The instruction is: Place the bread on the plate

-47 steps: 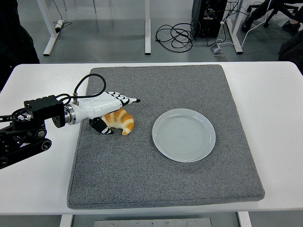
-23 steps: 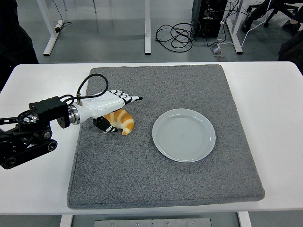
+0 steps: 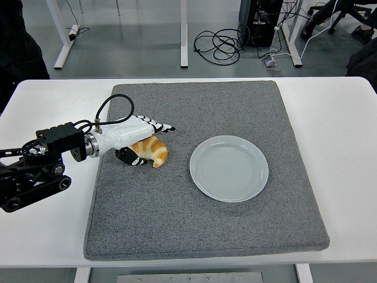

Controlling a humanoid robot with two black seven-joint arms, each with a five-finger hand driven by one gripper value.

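An orange croissant-shaped bread [image 3: 152, 151] lies on the grey mat [image 3: 200, 200], left of centre. My left hand [image 3: 141, 141] is over it, white fingers [image 3: 154, 125] stretched above the bread and the black thumb below at its left side, closing loosely around it. The bread still rests on the mat. A pale blue-grey plate [image 3: 228, 168] sits empty on the mat to the right of the bread, about a hand's width away. My right arm is out of view.
The mat lies on a white table [image 3: 341, 130]. A black cable loops up from my left wrist [image 3: 112, 106]. Table legs and cables are on the floor behind the table.
My left arm has shifted a little to the right and the hand has settled closer around the bread. The bread and the plate have stayed where they were.
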